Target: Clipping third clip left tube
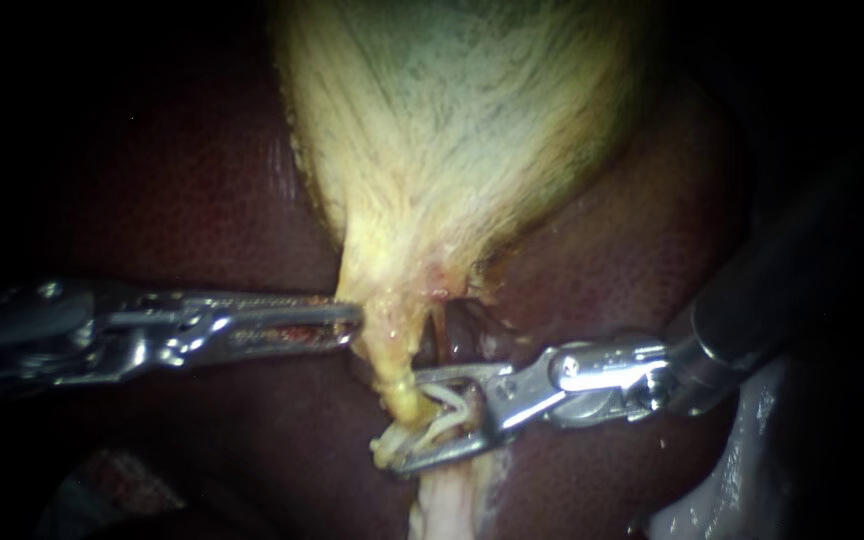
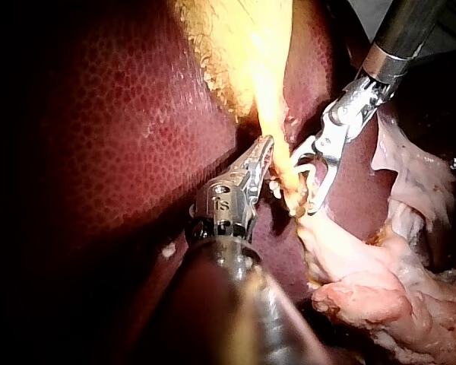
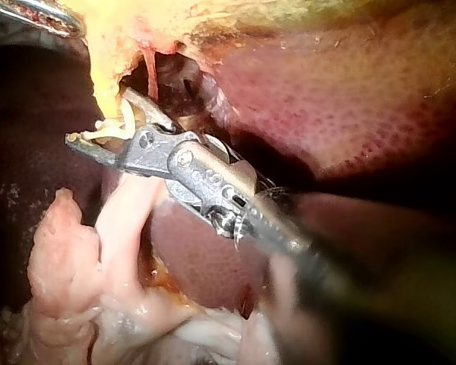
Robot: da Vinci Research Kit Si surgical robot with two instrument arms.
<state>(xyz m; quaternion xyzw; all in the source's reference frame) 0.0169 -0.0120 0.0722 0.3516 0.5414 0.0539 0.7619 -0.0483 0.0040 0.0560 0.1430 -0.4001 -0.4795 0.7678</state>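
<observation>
Tube (image 1: 397, 360), the left, yellowish one, runs down from the narrow end of the gallbladder and passes between the spread jaws of the right instrument (image 1: 407, 420), low in the middle of the endoscope view.

Nearest the endoscope, a pale flap (image 1: 442, 505) of tissue lies under those jaws and trails off toward the viewer. In the right wrink view it spreads out below the instrument in pink and whitish folds.

Just above the flap, the right instrument comes in from the right. One of its jaws sits on each side of the tube, with a clear gap between them, and they hold an open white clip. White clips (image 1: 442, 405) show in that gap, on the tube. How many there are cannot be told.

A little farther up, the left instrument (image 1: 352, 322) comes in level from the left. Its jaws are pressed together and the rounded tip touches the tube's left edge. No tissue shows between them. The left wrist view shows the same thing: the closed tip lies just beside the yellow tube, and the right instrument straddles the tube ahead of it.

Behind the tube, to its right, a thin red strand (image 1: 442, 320) crosses a dark hollow.

Farther back the gallbladder (image 1: 462, 130) widens, pale yellow with a greenish patch. The dark red liver (image 1: 182, 200) lies on both sides of it and beneath both instruments.
</observation>
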